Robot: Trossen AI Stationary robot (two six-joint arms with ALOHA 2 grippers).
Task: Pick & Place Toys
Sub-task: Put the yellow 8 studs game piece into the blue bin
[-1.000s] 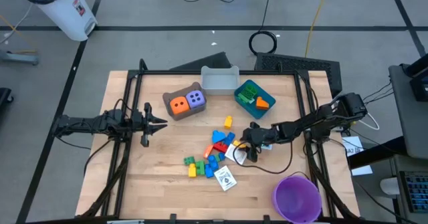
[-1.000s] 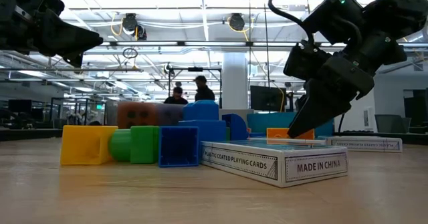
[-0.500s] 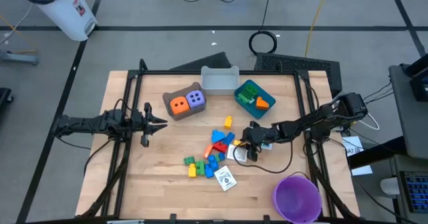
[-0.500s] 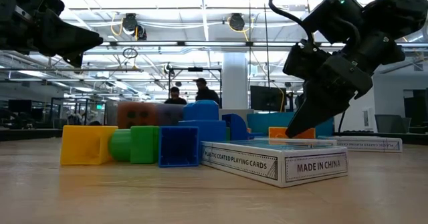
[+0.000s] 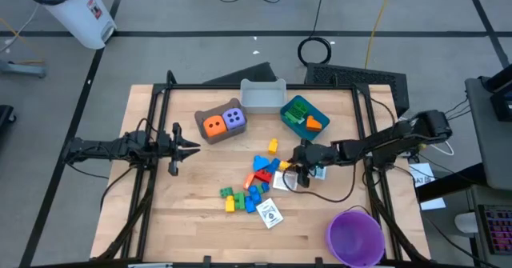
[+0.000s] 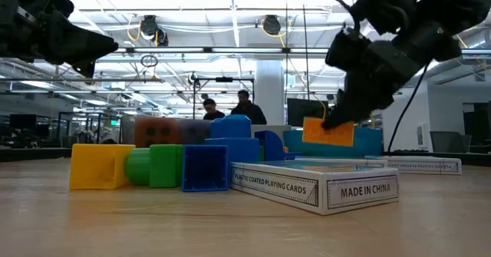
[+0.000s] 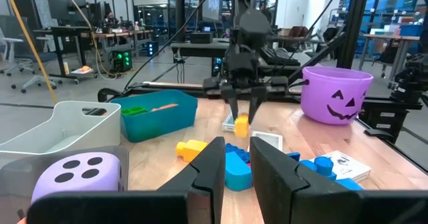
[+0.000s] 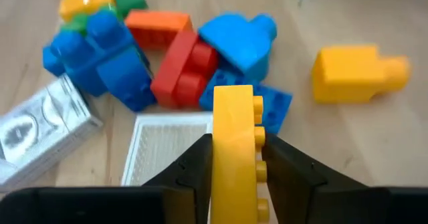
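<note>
Right gripper is pinching a yellow brick between its fingers, lifted clear of the table. It hangs over the right side of the brick pile, near the table's middle. In the low view the brick is clearly off the wood, above the white card boxes.

Left gripper waits above the left half of the table, fingers pressed nearly together, holding nothing.

Toys on the table:
- Orange die and purple die sit side by side in the brown bin, toward the back edge, left of centre.
- Grey bin at the back edge, centre. Blue bin just right of it, with green and orange pieces inside.
- Loose yellow brick lies just behind the pile.
- Pile near the middle: red brick, blue bricks, light blue piece and green bricks toward the front.
- Card box lies at the front of the pile; another white card lies directly under the held brick.

Purple bowl sits at the front right corner.
</note>
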